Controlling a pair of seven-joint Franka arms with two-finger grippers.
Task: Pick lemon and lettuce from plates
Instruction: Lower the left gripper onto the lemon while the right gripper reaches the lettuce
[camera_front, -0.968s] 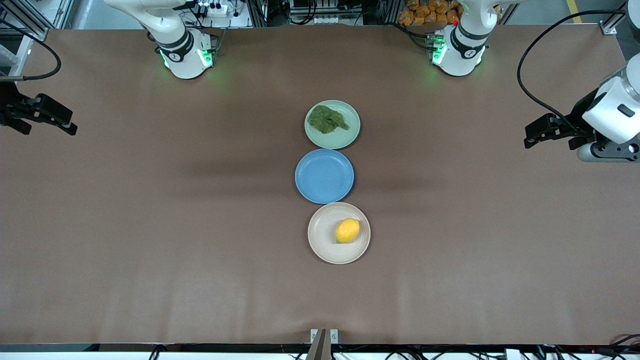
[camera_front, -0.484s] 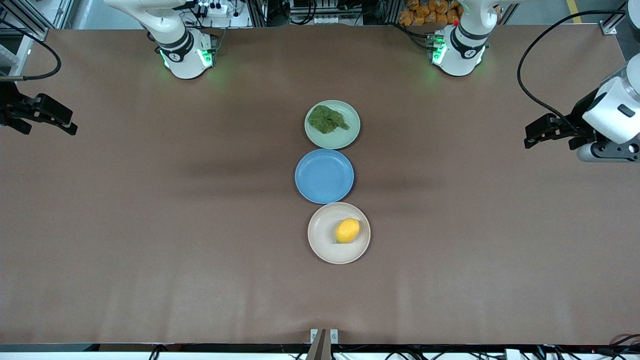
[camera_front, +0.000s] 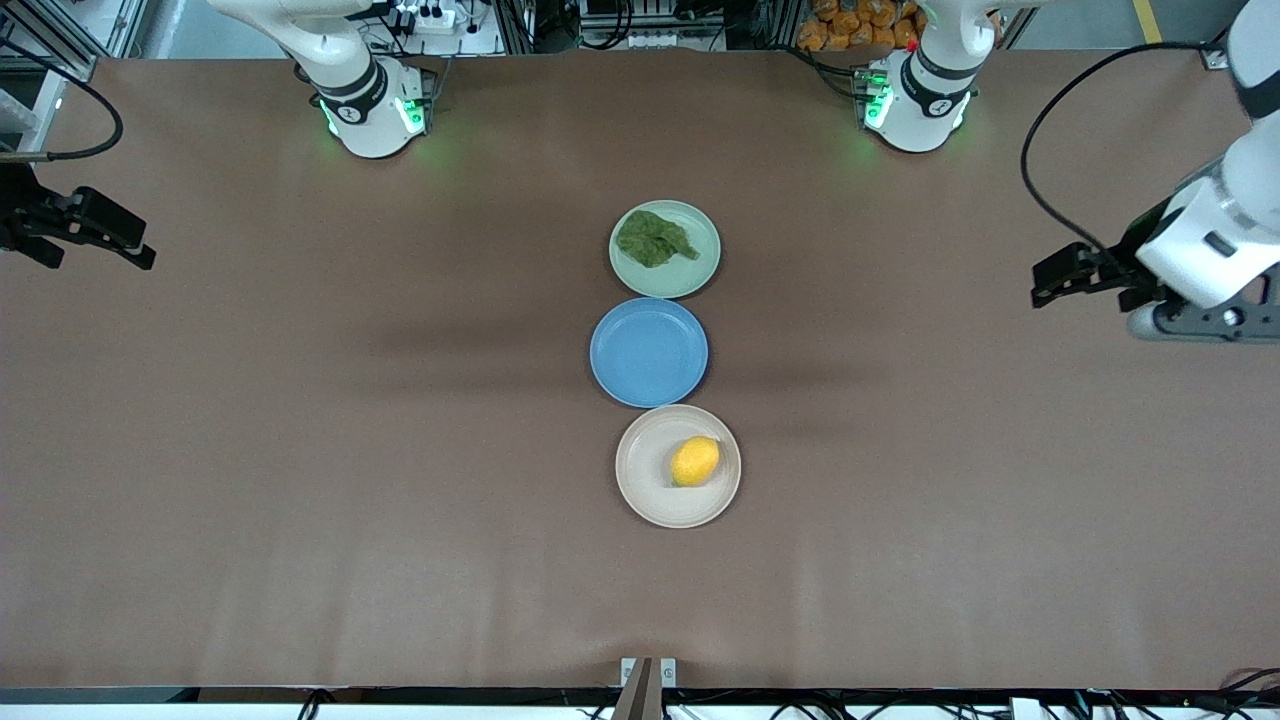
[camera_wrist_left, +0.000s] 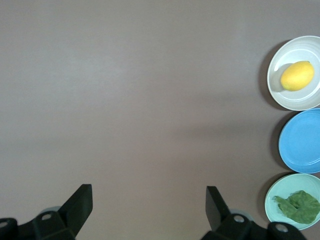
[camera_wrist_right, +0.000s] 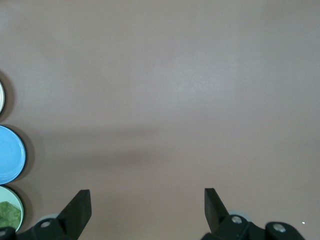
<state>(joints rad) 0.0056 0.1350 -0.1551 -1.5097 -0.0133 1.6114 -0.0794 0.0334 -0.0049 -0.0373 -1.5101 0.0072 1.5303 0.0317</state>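
Right gripper (camera_front: 120, 243): held over bare table (camera_front: 300, 450) at the right arm's end, well apart from the plates; in the right wrist view its fingers (camera_wrist_right: 80, 207) are seen spread wide with nothing between them. This arm is judged to be waiting.

Lettuce (camera_front: 655, 239): a dark green ruffled leaf lying on the mint green plate (camera_front: 700, 270), the plate farthest from the front camera and nearest the robots' bases. It is untouched.

Blue plate (camera_front: 648, 352): set between the other two plates, just beside each; nothing is seen on it.

Lemon (camera_front: 695, 461): a yellow oval resting on the beige-cream plate (camera_front: 650, 490), the plate nearest the front camera, toward the rim on the left arm's side. It is untouched.

Left gripper (camera_front: 1060, 275): held over bare table at the left arm's end, well apart from the plates; in the left wrist view its fingers (camera_wrist_left: 82, 205) are spread wide and empty, with all three plates in sight.

Progress: nothing has been picked yet. Both items lie on their plates, so both approaches, grasps and lifts are judged to remain.
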